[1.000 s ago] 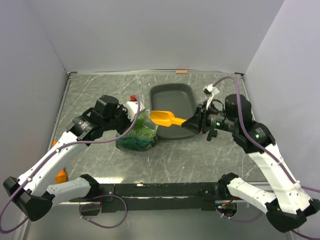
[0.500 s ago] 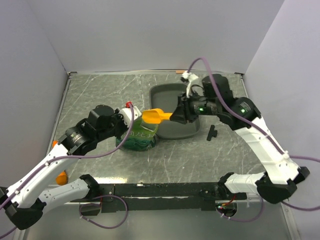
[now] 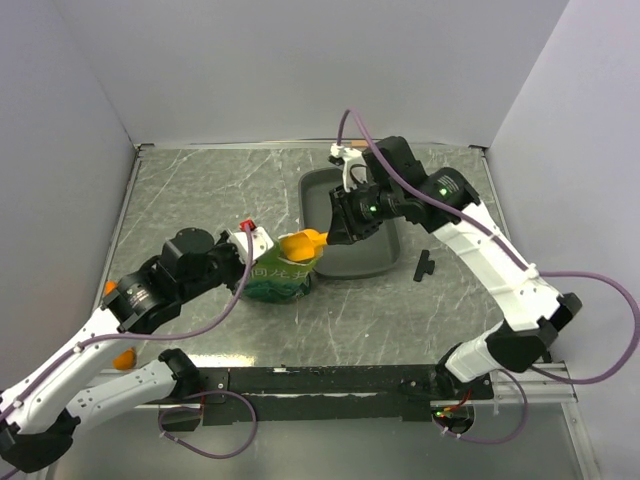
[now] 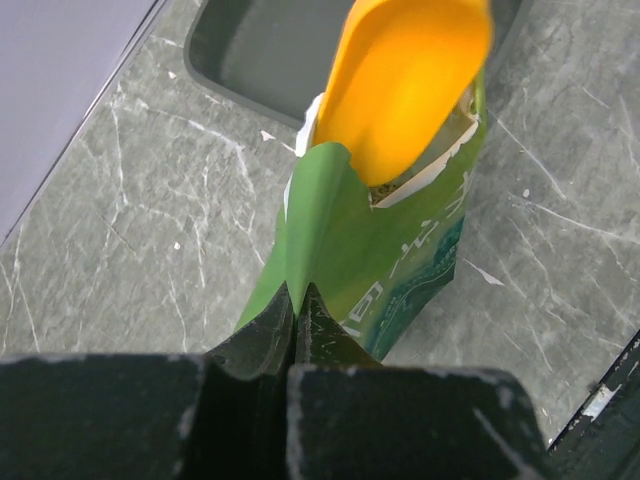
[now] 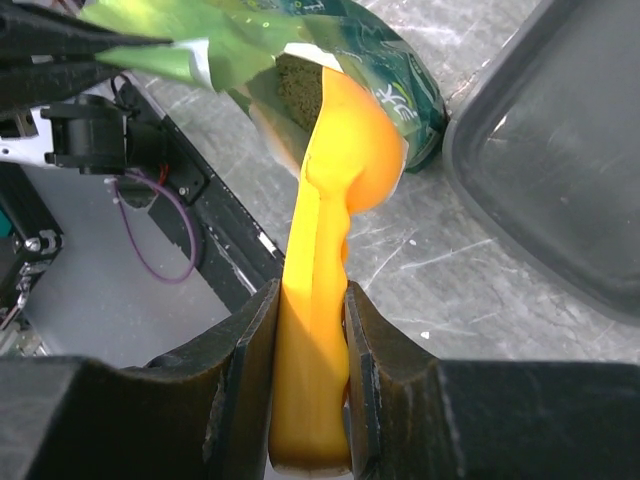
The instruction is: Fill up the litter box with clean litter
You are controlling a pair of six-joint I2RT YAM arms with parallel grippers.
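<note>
The litter box (image 3: 372, 258) is a dark grey tray lying right of a green bag (image 3: 278, 277); its corner also shows in the left wrist view (image 4: 262, 52) and its rim in the right wrist view (image 5: 560, 170). My left gripper (image 3: 246, 260) is shut, pinching the bag's (image 4: 372, 240) upper edge between its fingertips (image 4: 296, 300). My right gripper (image 3: 336, 230) is shut on the handle of an orange scoop (image 3: 302, 243), whose bowl (image 5: 350, 140) dips into the bag's (image 5: 392, 62) open mouth. Dark olive-brown clean litter (image 5: 296, 96) shows inside the bag. The tray holds no litter.
A small black part (image 3: 424, 266) lies on the table right of the tray. Two orange bits (image 3: 122, 357) sit by the left wall. A black rail (image 3: 320, 380) runs along the near edge. Grey walls close the back and both sides.
The right arm has swung left and carried the scoop from over the tray's edge into the bag's mouth. The left arm has drawn back a little, still holding the bag.
</note>
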